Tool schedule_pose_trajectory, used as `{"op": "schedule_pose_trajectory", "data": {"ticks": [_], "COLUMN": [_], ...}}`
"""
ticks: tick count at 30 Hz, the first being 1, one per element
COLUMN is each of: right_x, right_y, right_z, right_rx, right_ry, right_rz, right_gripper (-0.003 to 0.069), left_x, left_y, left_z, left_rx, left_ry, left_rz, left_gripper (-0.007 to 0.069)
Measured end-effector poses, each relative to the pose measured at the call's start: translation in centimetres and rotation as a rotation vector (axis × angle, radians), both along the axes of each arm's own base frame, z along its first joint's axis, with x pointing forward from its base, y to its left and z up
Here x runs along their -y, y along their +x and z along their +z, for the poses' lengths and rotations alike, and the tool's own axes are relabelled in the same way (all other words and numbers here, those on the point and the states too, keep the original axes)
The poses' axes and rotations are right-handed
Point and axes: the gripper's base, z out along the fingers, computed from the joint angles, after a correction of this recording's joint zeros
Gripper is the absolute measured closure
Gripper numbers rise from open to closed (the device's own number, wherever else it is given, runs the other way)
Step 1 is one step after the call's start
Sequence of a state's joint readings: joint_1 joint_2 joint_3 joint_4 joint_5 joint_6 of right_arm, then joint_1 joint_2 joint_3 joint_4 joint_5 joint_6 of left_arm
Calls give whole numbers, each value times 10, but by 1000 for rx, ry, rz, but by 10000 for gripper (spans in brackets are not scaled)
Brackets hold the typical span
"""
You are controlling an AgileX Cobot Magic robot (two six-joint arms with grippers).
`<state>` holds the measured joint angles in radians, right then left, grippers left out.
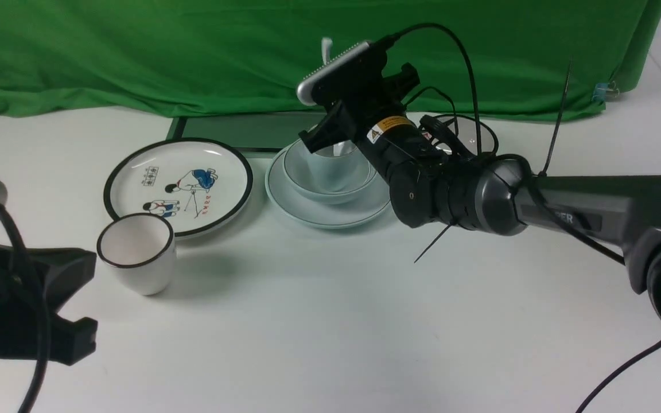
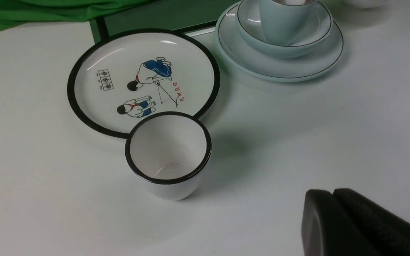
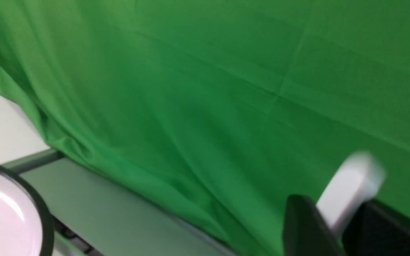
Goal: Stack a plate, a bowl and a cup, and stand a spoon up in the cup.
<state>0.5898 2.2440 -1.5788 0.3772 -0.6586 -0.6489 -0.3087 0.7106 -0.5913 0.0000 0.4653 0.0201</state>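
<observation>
Blurred white handle of the spoon point(image 3: 349, 185) between the right jaws, lower right of the right wrist view; cannot tell whether clamped or let go. In the front view, pokes up white behind the wrist camera, upper centre, above the cup point(image 1: 333, 169). That cup upright inside the bowl point(image 1: 296, 172), bowl on the plate point(image 1: 307, 217), centre of frame. Right arm point(image 1: 537, 201) reaching in from the right edge, covering the stack's right side. Just left of the stack, apart from it, cartoon plate point(image 1: 178, 184); white cup point(image 1: 135, 252) below it, lower left. Left jaws pressed together on nothing, lower right of the left wrist view. Green cloth point(image 1: 193, 51) across the top, white tabletop point(image 1: 330, 321) beneath.
</observation>
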Motion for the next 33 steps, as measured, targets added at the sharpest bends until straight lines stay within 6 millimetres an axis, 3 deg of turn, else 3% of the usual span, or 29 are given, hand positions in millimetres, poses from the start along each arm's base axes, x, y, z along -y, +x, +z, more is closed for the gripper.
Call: {"op": "schedule_pose_trajectory", "data": {"ticks": [5,8,10,13,14,16,18,22,27,30,32,33], "right_x": [1,2,4,12,14,24,36,62,101,133,148,156], "right_y": [0,-3,-9,-30,-36,-59,-84,-128,-158,-176,-190,-200], "right_z": [-2,12,34,96,107,150,183,222,235,227,225,215], "right_rx": [-15,-7,3,24,11,-1,-43,-180,-398,-535,-551,-570], "right_ry": [-9,-61,-106,-163,-180,-186,-193,-205,-277,-386,-400,-410], "right_rz": [2,14,29,70,91,141,201,266,99,-91,-138,-160], "right_gripper": [379,372,372,396,412,459,527,634,644,644,644,644], "left_x": [0,-2,-4,-11,-13,-19,-24,-32,-33,-32,-32,-32], "left_y": [0,-6,-13,-36,-41,-59,-74,-97,-102,-99,-98,-97], "left_z": [0,2,6,23,26,33,33,10,-25,-30,-30,-30], "left_rx": [0,7,34,165,196,304,399,538,633,677,684,682], "left_ry": [1,22,24,10,7,-2,-21,-43,-46,-48,-50,-48], "left_rz": [-1,-13,-18,-27,-28,-30,-27,-22,-18,-18,-18,-19], "left_gripper": [655,655,655,655,655,655,655,655,655,655,655,655]}}
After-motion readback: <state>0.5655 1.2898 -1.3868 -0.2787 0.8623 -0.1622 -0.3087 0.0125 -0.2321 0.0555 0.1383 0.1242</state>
